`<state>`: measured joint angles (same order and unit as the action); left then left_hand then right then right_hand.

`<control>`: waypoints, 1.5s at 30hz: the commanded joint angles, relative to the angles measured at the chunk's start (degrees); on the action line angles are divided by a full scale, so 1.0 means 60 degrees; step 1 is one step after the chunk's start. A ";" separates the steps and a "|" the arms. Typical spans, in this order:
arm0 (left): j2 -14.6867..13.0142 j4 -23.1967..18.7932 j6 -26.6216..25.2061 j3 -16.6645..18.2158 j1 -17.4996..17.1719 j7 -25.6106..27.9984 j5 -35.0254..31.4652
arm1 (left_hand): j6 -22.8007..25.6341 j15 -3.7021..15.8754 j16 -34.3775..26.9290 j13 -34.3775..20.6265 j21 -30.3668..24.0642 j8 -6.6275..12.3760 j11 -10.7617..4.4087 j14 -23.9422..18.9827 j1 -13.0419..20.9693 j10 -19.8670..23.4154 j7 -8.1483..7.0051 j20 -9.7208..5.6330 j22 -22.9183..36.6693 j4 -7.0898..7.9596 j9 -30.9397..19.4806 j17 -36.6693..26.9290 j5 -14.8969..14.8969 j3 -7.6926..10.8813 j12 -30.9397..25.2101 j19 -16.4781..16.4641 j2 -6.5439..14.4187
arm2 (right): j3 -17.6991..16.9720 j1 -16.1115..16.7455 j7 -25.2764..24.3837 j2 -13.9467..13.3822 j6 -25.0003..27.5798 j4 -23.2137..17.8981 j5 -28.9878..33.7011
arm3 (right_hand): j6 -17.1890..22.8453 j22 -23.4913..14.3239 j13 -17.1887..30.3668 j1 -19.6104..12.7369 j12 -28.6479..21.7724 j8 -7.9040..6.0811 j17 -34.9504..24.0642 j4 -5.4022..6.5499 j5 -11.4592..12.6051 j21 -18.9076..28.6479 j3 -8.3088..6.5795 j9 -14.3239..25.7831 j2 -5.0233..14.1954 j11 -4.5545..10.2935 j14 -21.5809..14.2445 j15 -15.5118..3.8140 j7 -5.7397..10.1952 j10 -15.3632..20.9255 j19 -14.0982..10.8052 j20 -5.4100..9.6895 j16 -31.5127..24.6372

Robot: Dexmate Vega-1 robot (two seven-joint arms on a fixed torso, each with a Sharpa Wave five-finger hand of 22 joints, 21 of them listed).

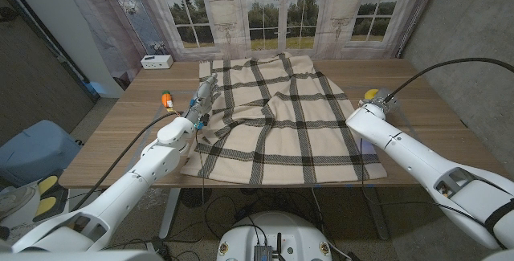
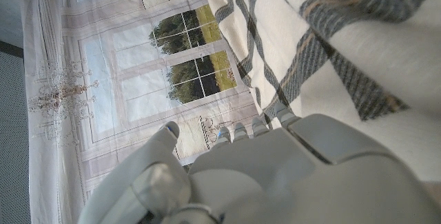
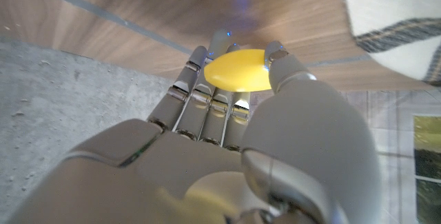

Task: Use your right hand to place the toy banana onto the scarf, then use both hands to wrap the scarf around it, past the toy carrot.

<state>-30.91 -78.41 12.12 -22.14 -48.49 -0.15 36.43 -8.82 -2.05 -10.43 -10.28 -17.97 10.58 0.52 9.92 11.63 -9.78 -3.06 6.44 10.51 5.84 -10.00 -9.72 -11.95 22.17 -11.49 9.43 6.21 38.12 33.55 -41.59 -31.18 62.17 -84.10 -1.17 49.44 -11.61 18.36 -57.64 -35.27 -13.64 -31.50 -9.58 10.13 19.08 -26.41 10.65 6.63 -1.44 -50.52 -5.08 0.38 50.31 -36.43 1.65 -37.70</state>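
While right fingers (image 3: 207, 89) grip one banana (image 3: 238, 70), left fingers are open.

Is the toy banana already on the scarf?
No: in the head view the toy banana lies on the bare table at the right hand, beside the scarf.

The right robot hand (image 3: 241, 93) reaches forward with its fingers curled around the banana (image 3: 238, 69). The left robot hand (image 1: 201, 100) stretches forward, arm extended.
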 commanded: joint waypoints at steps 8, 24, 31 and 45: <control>0.0001 -0.0027 -0.0007 0.0011 -0.0040 0.0077 -0.0017 | -0.0044 -0.0035 0.0000 -0.0047 0.0057 -0.0022 0.0073 0.1076 -0.0059 -0.0832 -0.0003 0.0041 0.0046 -0.0077 -0.0019 -0.0049 -0.0032 0.0043 -0.0018 0.0003 0.0034 | 0.0947 -0.0252 0.0927 -0.0437 -0.1108 -0.0617 0.1154 | 0.0992 -0.0012 0.0066 -0.0713 -0.0147 0.0077 -0.0091 0.0310 0.0046 0.0055 -0.0428 0.0056 0.0717 0.1021 -0.0234 -0.1275 0.0740 0.1209 0.0101 -0.0022 0.0078; 0.0031 0.0017 0.0065 0.0018 -0.0067 0.0047 0.0005 | -0.0048 -0.0049 0.0000 -0.0047 0.0085 -0.0020 0.0072 0.1064 -0.0035 -0.0820 -0.0005 0.0054 0.0047 -0.0111 -0.0019 -0.0045 -0.0030 0.0054 -0.0021 -0.0005 0.0045 | 0.1480 -0.0414 0.1812 -0.0587 -0.1827 -0.0879 0.2079 | 0.1051 -0.0015 0.0056 -0.0763 -0.0218 0.0172 -0.0199 0.0336 0.0041 0.0108 -0.0460 0.0072 0.0697 0.1067 -0.0263 -0.1276 0.0744 0.1203 0.0136 -0.0020 0.0188; 0.0032 0.0007 0.0107 0.0023 -0.0113 0.0038 0.0014 | -0.0047 -0.0051 0.0000 -0.0047 0.0094 -0.0018 0.0070 0.1060 -0.0024 -0.0822 -0.0010 0.0045 0.0049 -0.0127 -0.0019 -0.0044 -0.0028 0.0059 -0.0020 -0.0017 0.0049 | 0.1616 -0.0432 0.2163 -0.0619 -0.2027 -0.1058 0.2425 | 0.1085 -0.0015 0.0040 -0.0777 -0.0232 0.0203 -0.0239 0.0348 0.0041 0.0098 -0.0471 0.0078 0.0689 0.1081 -0.0266 -0.1280 0.0753 0.1182 0.0235 -0.0057 0.0247; -0.0027 -0.0151 0.0166 0.0081 -0.0307 0.0085 0.0048 | -0.0059 -0.0053 0.0003 -0.0047 0.0114 -0.0020 0.0076 0.1063 -0.0008 -0.0817 -0.0009 0.0040 0.0052 -0.0152 -0.0019 -0.0043 -0.0025 0.0065 -0.0020 -0.0025 0.0052 | 0.1779 -0.0366 0.2783 -0.0746 -0.2800 -0.1445 0.3068 | 0.1115 -0.0014 0.0004 -0.0803 -0.0268 0.0254 -0.0310 0.0355 0.0043 0.0136 -0.0480 0.0087 0.0670 0.1096 -0.0299 -0.1290 0.0754 0.1194 0.0255 -0.0063 0.0325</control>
<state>-30.79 -78.55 12.84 -21.94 -49.49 0.18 36.52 -8.82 -2.05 -10.43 -10.28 -17.52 10.58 0.52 9.92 11.64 -9.78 -3.06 6.65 10.51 5.13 -10.00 -9.72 -11.95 22.42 -11.49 9.22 6.21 47.92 31.11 -27.86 -35.14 48.75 -91.19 14.18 50.14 -11.59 18.20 -58.38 -35.28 -12.15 -33.08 -9.80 10.14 19.51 -26.63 11.09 5.89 -1.44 -51.09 -5.34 -0.31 50.31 -35.09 1.32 -35.97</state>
